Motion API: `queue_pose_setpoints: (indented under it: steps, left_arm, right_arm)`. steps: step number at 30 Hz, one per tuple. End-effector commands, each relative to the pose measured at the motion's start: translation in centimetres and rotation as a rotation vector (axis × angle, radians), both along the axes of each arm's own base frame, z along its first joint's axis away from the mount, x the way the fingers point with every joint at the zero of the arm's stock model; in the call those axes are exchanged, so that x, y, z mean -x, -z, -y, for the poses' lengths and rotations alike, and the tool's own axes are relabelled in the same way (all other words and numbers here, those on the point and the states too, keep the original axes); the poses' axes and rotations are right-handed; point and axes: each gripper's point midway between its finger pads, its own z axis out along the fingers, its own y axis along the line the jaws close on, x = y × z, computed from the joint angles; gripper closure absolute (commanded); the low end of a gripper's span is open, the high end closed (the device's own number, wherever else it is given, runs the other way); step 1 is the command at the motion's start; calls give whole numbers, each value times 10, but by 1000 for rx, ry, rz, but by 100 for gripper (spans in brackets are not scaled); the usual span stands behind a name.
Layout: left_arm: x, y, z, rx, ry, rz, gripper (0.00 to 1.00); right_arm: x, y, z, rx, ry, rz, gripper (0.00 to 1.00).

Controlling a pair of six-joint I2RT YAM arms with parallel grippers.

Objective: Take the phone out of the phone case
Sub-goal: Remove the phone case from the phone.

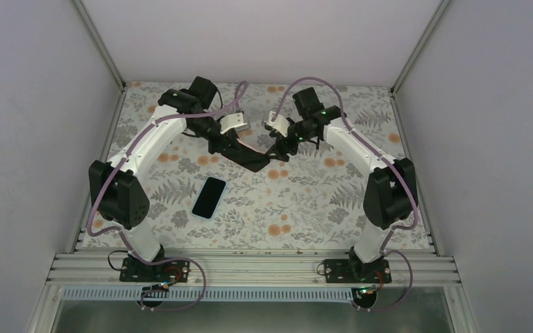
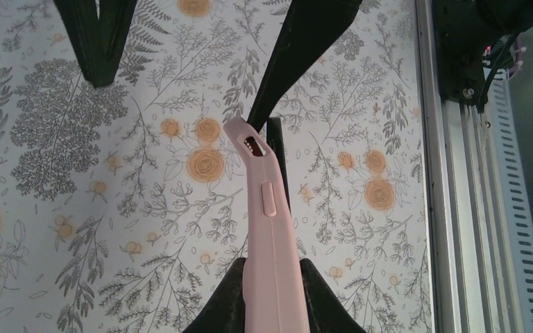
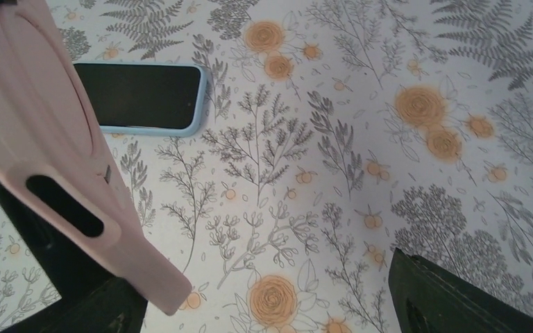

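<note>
Another phone [image 1: 209, 197], black screen with a light blue rim, lies flat on the floral table; it also shows in the right wrist view [image 3: 139, 97]. The pink phone case [image 2: 272, 236] has a phone in it and is held above the table, edge-on between the fingers of my left gripper [image 2: 271, 298], which is shut on it. In the top view the case [image 1: 253, 159] shows as a thin pink edge and spans between my left gripper [image 1: 232, 149] and my right gripper [image 1: 281, 149]. My right gripper [image 3: 264, 305] is wide open; the case's far end [image 3: 55, 159] rests beside its left finger.
The aluminium rail [image 1: 250, 267] with both arm bases runs along the table's near edge. White enclosure walls [image 1: 35, 104] stand on the left, right and back. The phone with the light blue rim lies on the table a little left of centre.
</note>
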Motion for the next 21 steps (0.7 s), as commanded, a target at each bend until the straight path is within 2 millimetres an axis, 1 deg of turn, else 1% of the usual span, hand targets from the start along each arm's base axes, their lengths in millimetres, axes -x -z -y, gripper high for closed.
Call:
queue_pose_setpoints:
  steps: [1, 2, 6, 10, 11, 13, 15, 17, 20, 21]
  left_arm:
    - [30, -88, 42, 342, 187, 97, 98]
    - [31, -92, 43, 343, 188, 109, 98]
    - [30, -94, 41, 336, 174, 156, 98]
    - [20, -91, 38, 301, 125, 229, 98]
    - [17, -91, 37, 292, 112, 252, 98]
    - [14, -91, 35, 286, 94, 285, 98]
    - [11, -89, 35, 282, 83, 296, 98]
    - [7, -83, 35, 268, 72, 299, 98]
    - [0, -75, 34, 250, 47, 312, 98]
    - [-1, -74, 34, 246, 41, 313, 98]
  right_arm:
    - [22, -30, -65, -164, -174, -25, 11]
    - [30, -29, -71, -175, -217, -47, 12]
    - [69, -42, -88, -266, -386, -167, 12]
    - [103, -53, -91, -353, -549, -305, 12]
    - [111, -55, -91, -373, -575, -363, 13]
    - [120, -56, -94, -407, -586, -422, 15]
    - [138, -54, -95, -428, -626, -439, 16]
    - [152, -57, -100, -426, -656, -447, 18]
    - [163, -70, -104, -462, -685, -455, 22]
    - [164, -74, -105, -475, -689, -460, 26]
